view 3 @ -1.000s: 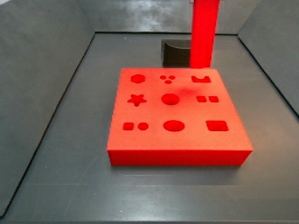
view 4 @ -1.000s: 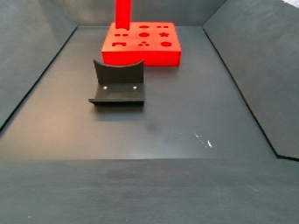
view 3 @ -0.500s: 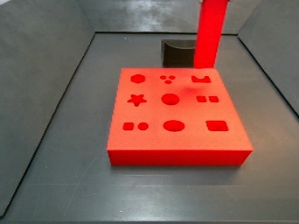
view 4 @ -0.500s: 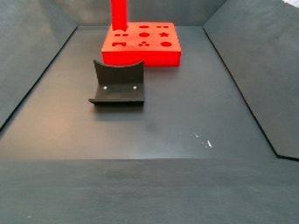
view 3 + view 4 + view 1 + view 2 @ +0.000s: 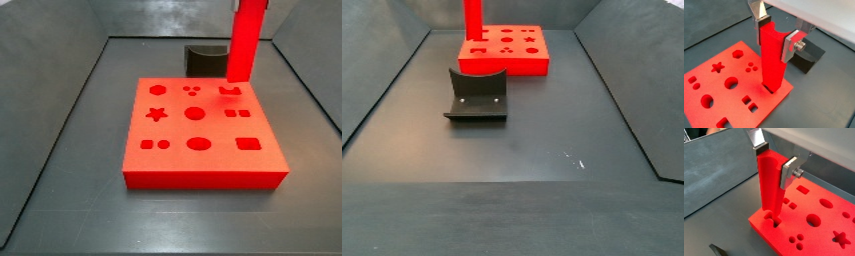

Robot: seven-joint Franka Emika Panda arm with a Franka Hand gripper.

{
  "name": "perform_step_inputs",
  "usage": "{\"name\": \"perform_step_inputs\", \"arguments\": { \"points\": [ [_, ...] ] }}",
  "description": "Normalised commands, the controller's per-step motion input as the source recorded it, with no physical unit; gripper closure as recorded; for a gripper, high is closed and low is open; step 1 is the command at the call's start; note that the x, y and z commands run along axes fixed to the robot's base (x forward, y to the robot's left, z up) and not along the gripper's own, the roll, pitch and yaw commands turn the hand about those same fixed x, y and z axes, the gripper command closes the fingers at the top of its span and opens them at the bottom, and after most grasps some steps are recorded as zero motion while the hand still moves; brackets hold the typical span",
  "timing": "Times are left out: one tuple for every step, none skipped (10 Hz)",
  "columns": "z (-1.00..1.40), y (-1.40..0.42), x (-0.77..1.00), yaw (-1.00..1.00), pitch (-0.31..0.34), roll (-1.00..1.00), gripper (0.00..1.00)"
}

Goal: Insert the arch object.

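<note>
the dark table (image 5: 516, 190) holds a big red board (image 5: 203, 140) full of shaped holes. the fixture (image 5: 476, 97) stands near the board. the arch object (image 5: 771, 57), a long red bar, hangs upright with its low end just above a hole at the board's corner. the gripper (image 5: 775, 31) sits above the board, and its fingers (image 5: 789, 172) squeeze the bar from both sides.
</note>
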Motion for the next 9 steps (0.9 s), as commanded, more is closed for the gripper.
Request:
{"name": "perform_step_inputs", "arguments": {
  "points": [
    [-0.08, 0.00, 0.00, 0.00, 0.000, 0.07, 1.00],
    [-0.13, 0.00, 0.00, -0.03, 0.013, 0.11, 1.00],
    [-0.14, 0.00, 0.00, -0.04, 0.019, 0.13, 1.00],
    [-0.14, 0.00, 0.00, -0.04, 0.014, 0.12, 1.00],
    [-0.15, 0.00, 0.00, -0.03, 0.019, 0.13, 1.00],
    [-0.16, 0.00, 0.00, -0.05, 0.013, 0.13, 1.00],
    [-0.16, -0.03, 0.03, -0.07, 0.007, 0.12, 1.00],
    [-0.15, -0.05, 0.06, -0.08, 0.000, 0.11, 1.00],
    [-0.14, -0.05, 0.09, -0.07, 0.000, 0.09, 1.00]
  ]
}}
